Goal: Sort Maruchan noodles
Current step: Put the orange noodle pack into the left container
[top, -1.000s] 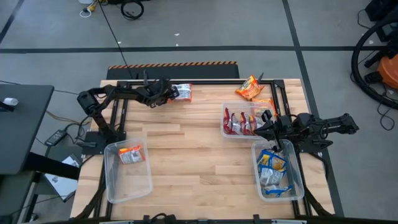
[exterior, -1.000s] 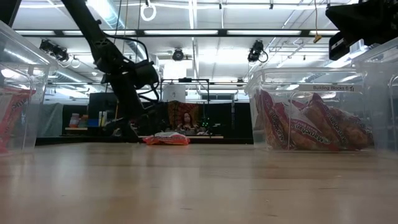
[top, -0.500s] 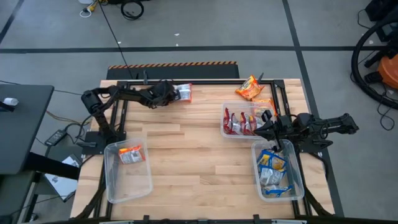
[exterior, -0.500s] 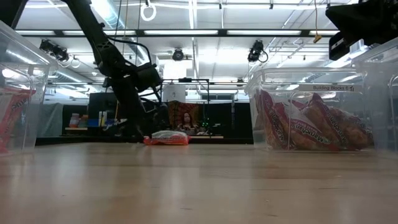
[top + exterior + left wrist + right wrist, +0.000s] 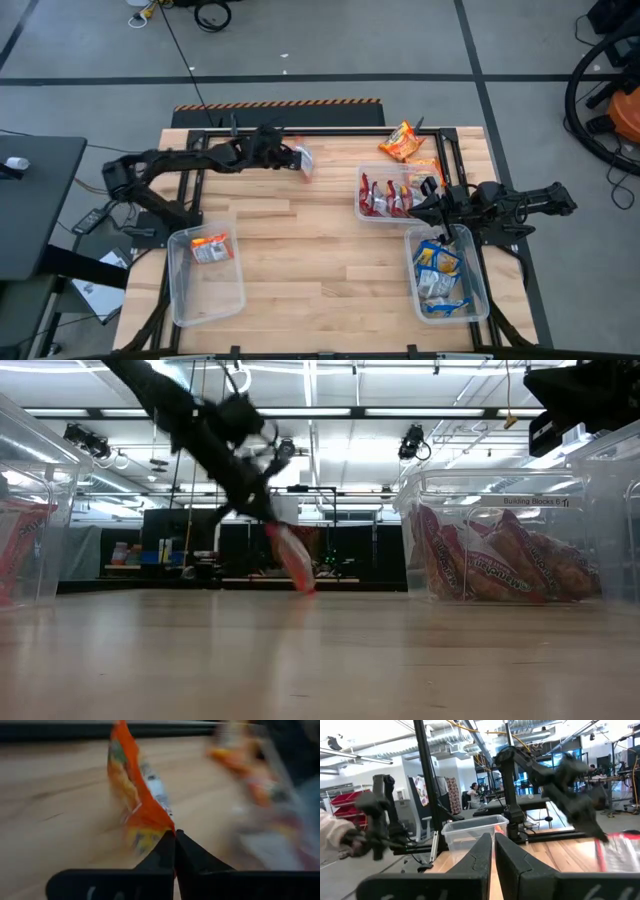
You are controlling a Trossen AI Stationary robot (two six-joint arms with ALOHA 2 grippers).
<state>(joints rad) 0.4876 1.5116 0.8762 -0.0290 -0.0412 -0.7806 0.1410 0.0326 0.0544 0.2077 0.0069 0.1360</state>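
The left gripper [image 5: 290,155] pinches an orange noodle packet [image 5: 305,162] by its edge, dangling it over the table's [image 5: 320,250] far side, well left of the clear bin of red packets [image 5: 385,193]. Another orange packet [image 5: 401,141] lies just beyond that bin. The right gripper [image 5: 425,208], fingers nearly together and empty, hovers between it and the bin of blue packets [image 5: 440,275].

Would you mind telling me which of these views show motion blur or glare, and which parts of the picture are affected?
Left wrist view: the orange packet pinched by the left gripper and the table behind it are smeared. Low view: the left arm and hanging packet are streaked; ceiling lights glare. Right wrist view: the far arm blurs, while the right gripper is sharp. High view: crisp except for slight blur on the left gripper and its packet, evenly lit.
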